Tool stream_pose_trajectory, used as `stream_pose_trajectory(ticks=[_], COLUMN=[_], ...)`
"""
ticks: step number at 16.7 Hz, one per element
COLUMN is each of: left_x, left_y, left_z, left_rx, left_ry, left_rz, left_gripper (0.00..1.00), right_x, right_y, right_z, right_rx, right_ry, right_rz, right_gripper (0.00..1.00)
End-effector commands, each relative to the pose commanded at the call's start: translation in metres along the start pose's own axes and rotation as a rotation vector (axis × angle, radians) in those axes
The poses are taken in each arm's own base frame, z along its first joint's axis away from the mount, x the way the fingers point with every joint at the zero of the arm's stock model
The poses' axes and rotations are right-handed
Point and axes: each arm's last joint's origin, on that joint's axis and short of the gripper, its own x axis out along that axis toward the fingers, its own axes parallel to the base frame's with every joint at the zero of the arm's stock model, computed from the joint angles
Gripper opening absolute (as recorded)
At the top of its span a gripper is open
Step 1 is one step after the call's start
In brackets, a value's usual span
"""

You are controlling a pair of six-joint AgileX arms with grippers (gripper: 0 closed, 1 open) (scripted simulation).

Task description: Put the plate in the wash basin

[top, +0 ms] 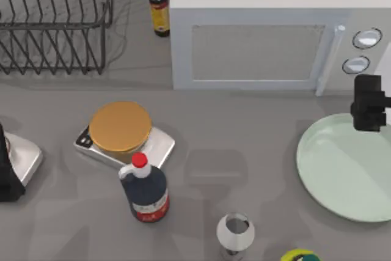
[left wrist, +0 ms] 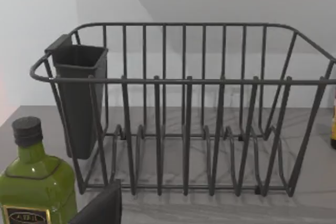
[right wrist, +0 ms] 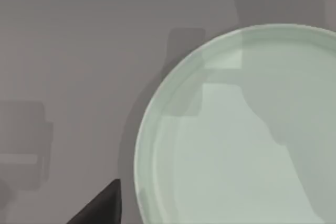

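A grey-white box microwave (top: 269, 29) with two round knobs stands behind the broad, smooth, pale mint-green round plate (top: 348, 169), which lies flat on the grey table (top: 244, 126) at its right side. A golden-orange disc on a silver scale (top: 122, 132) and a dark red-capped bottle (top: 145, 191) sit well left. The right gripper (top: 368, 103) hovers over the plate's far rim; its opening cannot be told. The left arm (top: 12, 169) is parked at the left edge, facing a black wire rack (left wrist: 184, 108).

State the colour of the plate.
Pale mint green, plain and unpatterned; the plate shows best in the right wrist view.
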Motion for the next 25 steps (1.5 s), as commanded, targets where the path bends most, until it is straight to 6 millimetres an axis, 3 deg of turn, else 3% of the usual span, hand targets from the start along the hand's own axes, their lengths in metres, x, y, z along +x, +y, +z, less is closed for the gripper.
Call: stream_pose_trajectory(ticks=[4,7,10,18,25], left_x=[0.0,0.0,0.0,0.0,0.0], left_y=[0.0,0.0,0.0,0.0,0.0], left_z=[0.0,0.0,0.0,0.0,0.0], left_rx=[0.0,0.0,0.0,0.0,0.0], left_ry=[0.0,0.0,0.0,0.0,0.0], left_rz=[0.0,0.0,0.0,0.0,0.0], left_gripper=[1.0,1.0,1.0,1.0,1.0], right_x=[0.053,0.09,0.112,0.121,0.186], right_y=[0.039,0.063,0.077,0.077,0.067], right_z=[0.032,0.04,0.04,0.037,-0.003], right_rx=[0.009,0.007,0.004,0.006,0.0], right_ry=[0.305,0.466,0.552,0.572,0.562], right_rz=[-0.073,-0.135,-0.176,-0.187,-0.179], right_gripper=[1.0,1.0,1.0,1.0,1.0])
